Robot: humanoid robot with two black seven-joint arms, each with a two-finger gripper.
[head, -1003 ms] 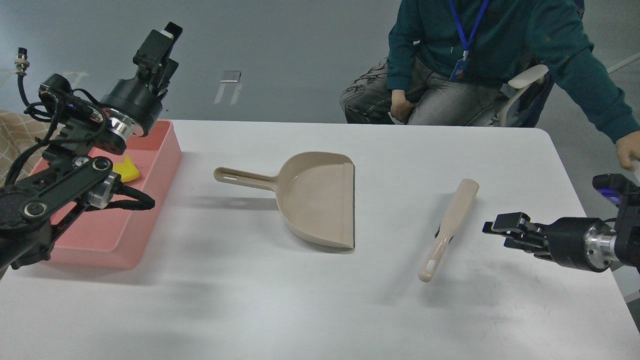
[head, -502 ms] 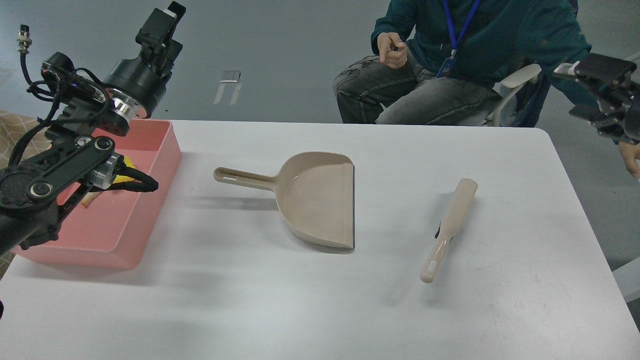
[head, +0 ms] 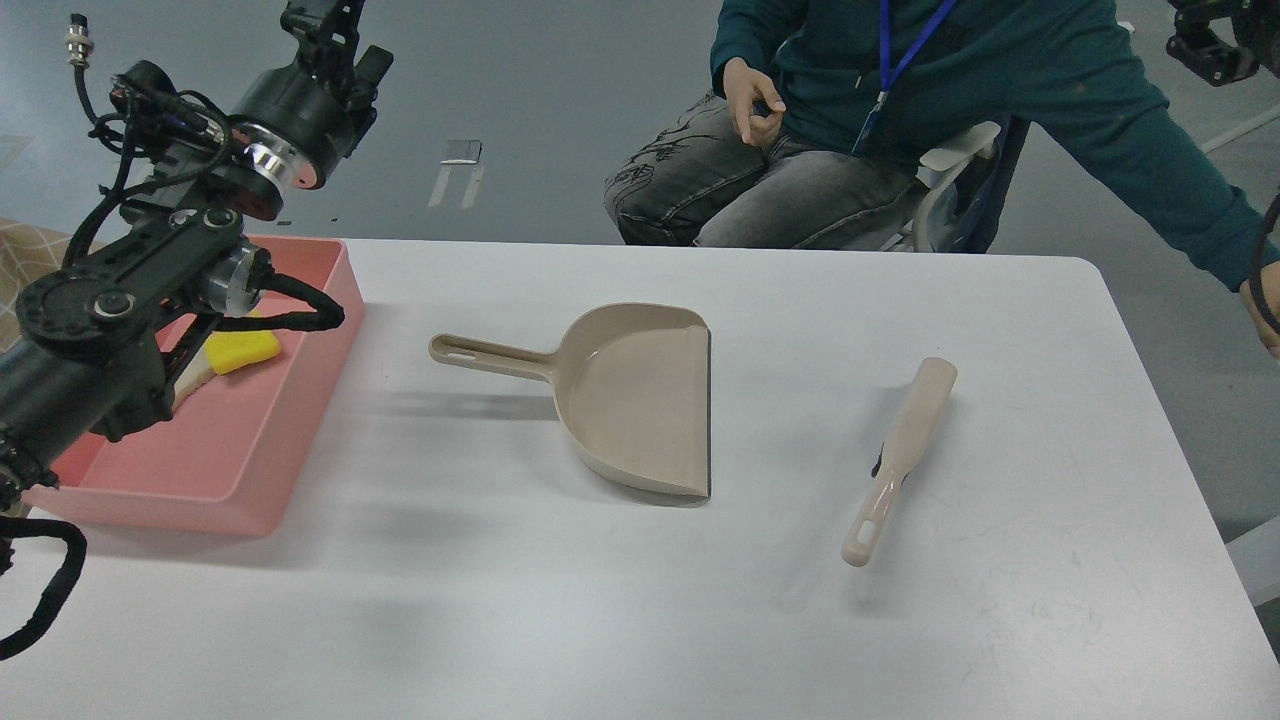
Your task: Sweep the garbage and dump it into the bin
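Observation:
The garbage lies inside the salmon-pink bin [head: 300, 430] at the table's left: a yellow foam chunk [head: 243, 350] and a pale strip [head: 195, 380] beside it, partly hidden by my left arm. The beige dustpan [head: 640, 400] lies empty at mid-table, handle pointing left. The beige brush [head: 900, 455] lies to its right. My left gripper [head: 322, 14] is raised high above the bin's far end, cut off by the top edge. My right gripper [head: 1212, 42] is high in the top right corner, far off the table, only partly in view.
A person in a teal top [head: 900, 110] sits behind the table's far edge, one arm reaching down at the right [head: 1262, 310]. My left arm's links and cables [head: 110, 310] hang over the bin. The table edge runs along the right.
Both arms have lifted. The right gripper rose from table height at the right edge to the top right corner. The left gripper moved up over the bin. The yellow chunk shows more.

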